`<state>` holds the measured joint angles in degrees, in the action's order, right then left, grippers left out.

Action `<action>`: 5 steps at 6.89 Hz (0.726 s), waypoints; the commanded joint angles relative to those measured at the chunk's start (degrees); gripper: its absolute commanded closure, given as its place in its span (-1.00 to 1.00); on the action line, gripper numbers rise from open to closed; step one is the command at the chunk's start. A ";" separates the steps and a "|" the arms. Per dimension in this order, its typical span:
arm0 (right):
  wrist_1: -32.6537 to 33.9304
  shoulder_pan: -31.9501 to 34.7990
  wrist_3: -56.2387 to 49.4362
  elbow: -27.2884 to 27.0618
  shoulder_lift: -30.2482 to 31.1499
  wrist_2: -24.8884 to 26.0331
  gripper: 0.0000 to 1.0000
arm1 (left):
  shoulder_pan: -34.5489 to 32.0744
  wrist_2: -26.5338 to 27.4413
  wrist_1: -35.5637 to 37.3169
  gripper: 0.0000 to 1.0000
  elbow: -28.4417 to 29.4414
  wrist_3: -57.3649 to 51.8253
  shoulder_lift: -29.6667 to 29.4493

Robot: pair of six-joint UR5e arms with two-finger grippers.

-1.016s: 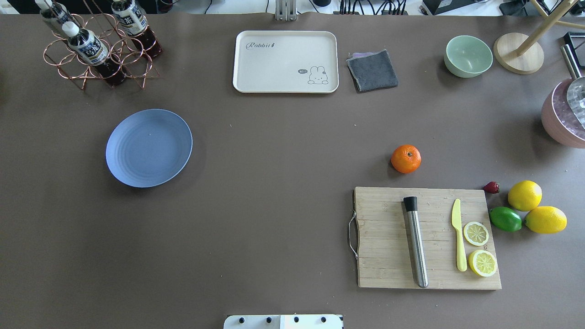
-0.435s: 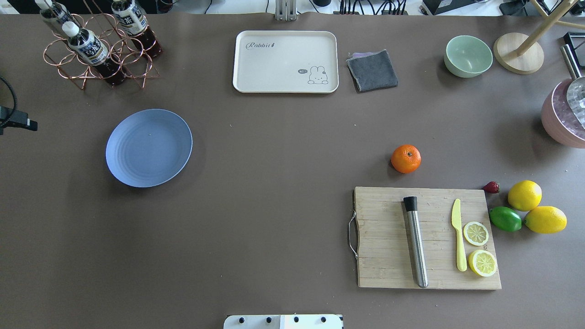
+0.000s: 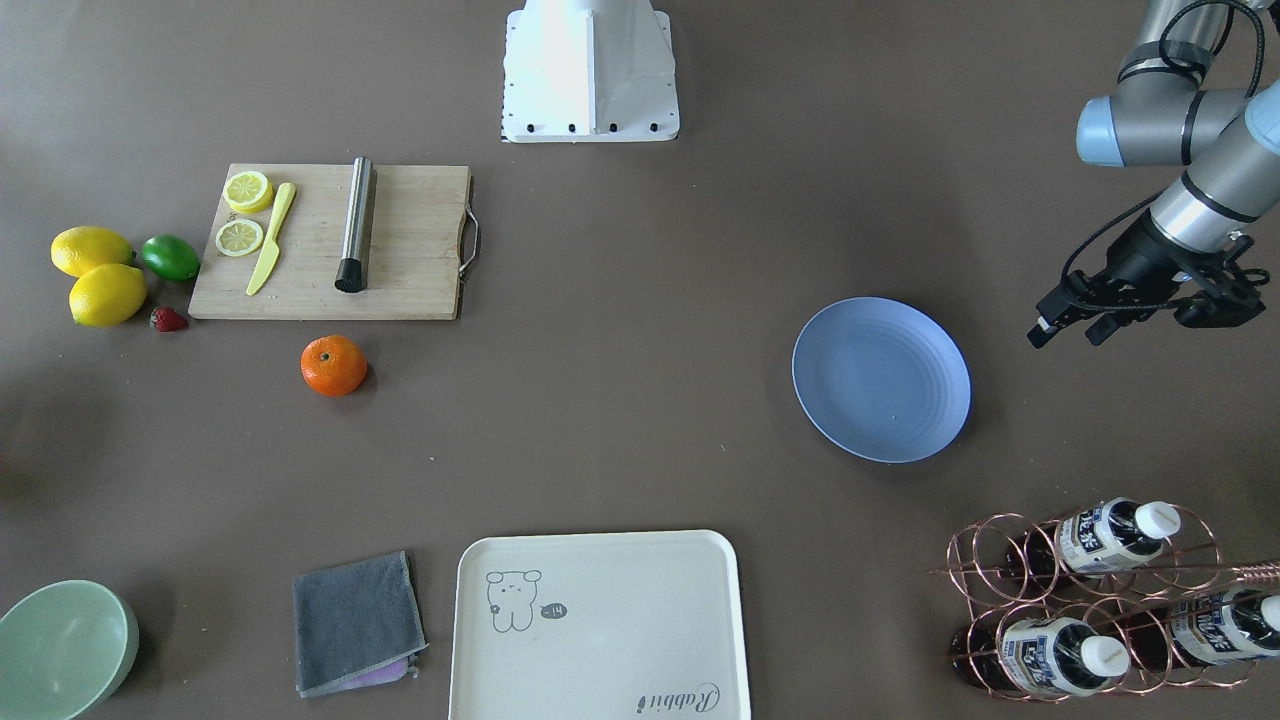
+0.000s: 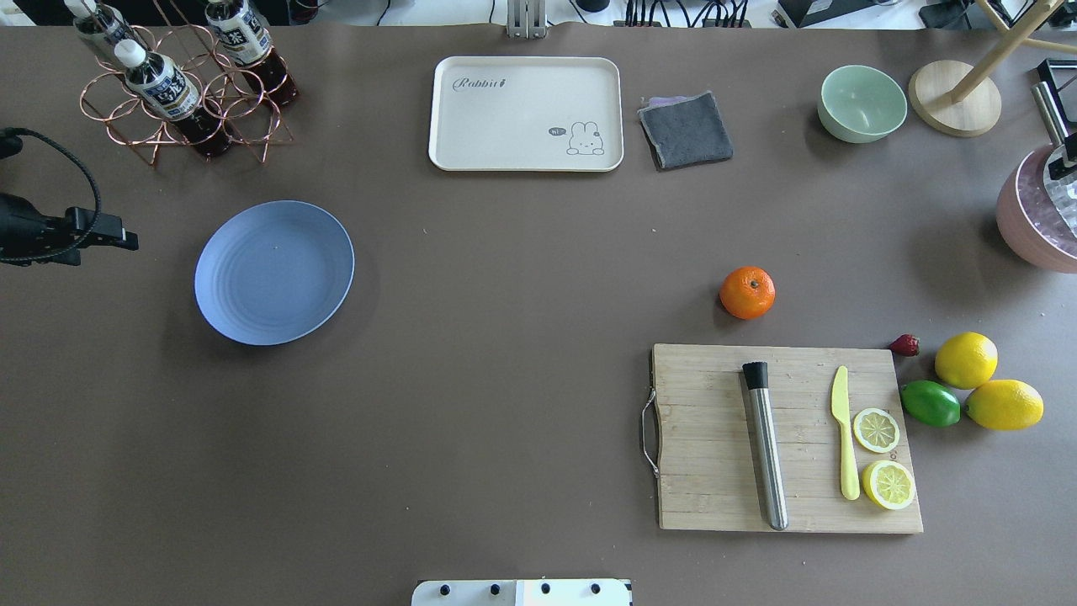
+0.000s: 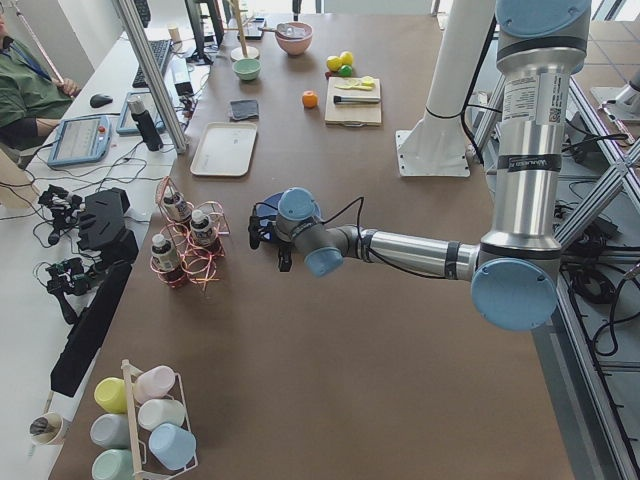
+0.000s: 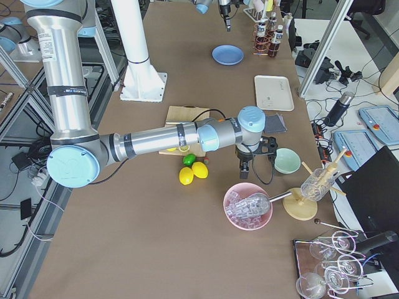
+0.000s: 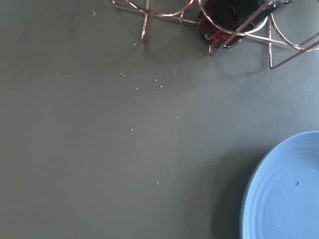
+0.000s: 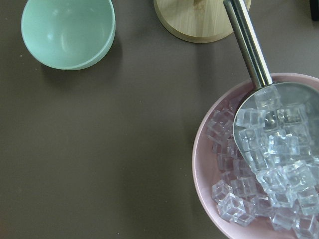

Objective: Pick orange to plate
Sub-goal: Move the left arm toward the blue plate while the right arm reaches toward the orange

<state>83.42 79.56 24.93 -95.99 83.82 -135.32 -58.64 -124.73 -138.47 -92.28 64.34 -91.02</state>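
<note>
Orange (image 4: pixel 747 292) sits on bare table (image 4: pixel 505 353), well apart from plate (image 4: pixel 274 272), toward robot's right. Left gripper (image 3: pixel 1150 295) hangs above table just beside plate, outer side; fingers open. Right gripper (image 6: pixel 245 168) far from plate, beyond orange; fingers likewise open.

Table check. The orange (image 4: pixel 747 293) sits alone on bare table, open from above and on its left and far sides. The cutting board (image 4: pixel 715 438) lies low and flat just beside it on my near side, not touching. A strawberry (image 4: pixel 904 345) and lemons (image 4: pixel 966 360) crowd my right. From orange to plate (image 4: pixel 274 272) I see one wide lane of bare table. The bottle rack (image 4: pixel 181 93) stands tall near the plate's far-left side.
</note>
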 commanded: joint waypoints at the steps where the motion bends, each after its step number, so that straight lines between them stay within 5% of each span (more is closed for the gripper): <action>1: -5.18 -4.13 8.61 -0.07 -0.67 1.11 -1.00 | 2.47 0.89 -0.13 -0.95 0.52 1.67 -1.52; 5: -5.64 -7.13 12.95 -0.60 -2.08 1.20 -1.00 | 9.41 6.08 -0.48 -0.94 4.12 1.76 -5.21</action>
<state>77.89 72.94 37.33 -96.54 81.91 -134.13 -51.20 -119.13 -138.91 -89.05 66.16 -95.22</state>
